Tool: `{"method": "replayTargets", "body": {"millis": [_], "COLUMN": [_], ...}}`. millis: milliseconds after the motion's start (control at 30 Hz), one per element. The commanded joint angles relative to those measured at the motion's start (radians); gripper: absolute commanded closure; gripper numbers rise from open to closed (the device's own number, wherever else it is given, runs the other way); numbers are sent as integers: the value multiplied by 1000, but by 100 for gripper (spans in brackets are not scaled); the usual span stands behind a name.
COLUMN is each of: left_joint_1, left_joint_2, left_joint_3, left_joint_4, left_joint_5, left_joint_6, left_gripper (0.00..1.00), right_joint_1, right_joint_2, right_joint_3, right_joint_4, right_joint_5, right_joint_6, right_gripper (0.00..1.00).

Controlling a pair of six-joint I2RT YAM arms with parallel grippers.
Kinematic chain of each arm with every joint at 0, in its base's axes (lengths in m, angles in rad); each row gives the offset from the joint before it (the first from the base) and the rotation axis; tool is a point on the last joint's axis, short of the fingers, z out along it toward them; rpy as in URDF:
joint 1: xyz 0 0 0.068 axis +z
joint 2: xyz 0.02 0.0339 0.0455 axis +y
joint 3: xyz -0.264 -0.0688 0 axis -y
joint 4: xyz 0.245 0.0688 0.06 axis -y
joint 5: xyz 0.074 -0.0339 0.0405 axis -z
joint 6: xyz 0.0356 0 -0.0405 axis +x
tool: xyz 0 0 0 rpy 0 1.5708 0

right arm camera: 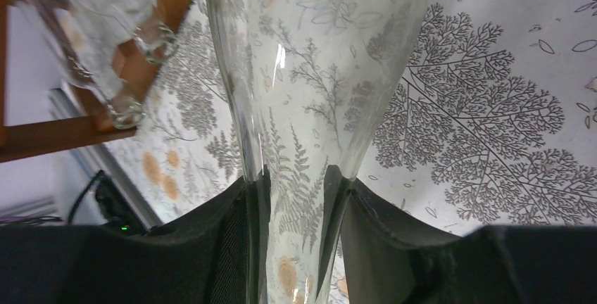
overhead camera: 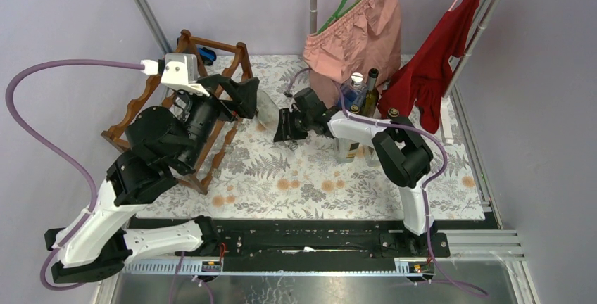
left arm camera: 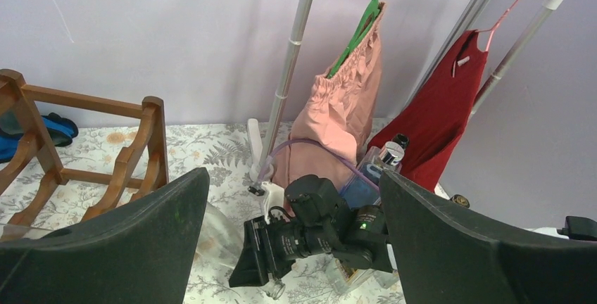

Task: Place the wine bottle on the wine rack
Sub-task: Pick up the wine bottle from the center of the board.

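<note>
At the left rear of the floral table mat (overhead camera: pixel 317 177) stands the wine rack (left arm camera: pixel 153 146), reddish-brown wood with scalloped rails, partly hidden by the left arm in the top view.

Wine bottle (right arm camera: pixel 310 72): clear glass, located just beside the rack's right end, between the two grippers and over the mat. It does not rest in any cradle of the rack. Whether its body touches the mat cannot be told.

Right gripper (right arm camera: pixel 299 191): clamped on the bottle's neck, one black finger (right arm camera: pixel 236 241) pressed on each side of the glass, with the bottle widening away from the fingers toward the rack.

Left gripper (left arm camera: pixel 294 181): fingers spread wide apart and gripping nothing. It faces the right gripper across the bottle, whose pale body shows faintly by the left-hand finger in the left wrist view.

Second clear bottle (right arm camera: pixel 105 43): neck and mouth visible at the upper left of the right wrist view, lying against reddish wood — its exact seat cannot be told.

Other items: a pink garment (overhead camera: pixel 359 29) on a green hanger and a red garment (overhead camera: pixel 436 58) hang at the rear right, with a dark bottle (overhead camera: pixel 370 87) standing below them.
</note>
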Motion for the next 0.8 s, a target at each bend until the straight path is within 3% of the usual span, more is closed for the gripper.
{"method": "replayTargets", "body": {"millis": [0, 233, 767], "left_joint_1": [4, 4, 3], "left_joint_2": [-14, 0, 21], "left_joint_3": [11, 20, 21], "left_joint_4": [78, 68, 75], "left_joint_5": [-31, -36, -10], "left_joint_6": [1, 27, 46], "left_gripper": [3, 3, 3], "right_joint_1": [-33, -41, -41], "right_joint_2": [-92, -122, -166], "right_joint_3": [24, -26, -14], "right_joint_4": [247, 351, 457], "right_joint_5": [-135, -211, -259], "right_joint_6": [120, 214, 212], "right_gripper": [100, 100, 100]}}
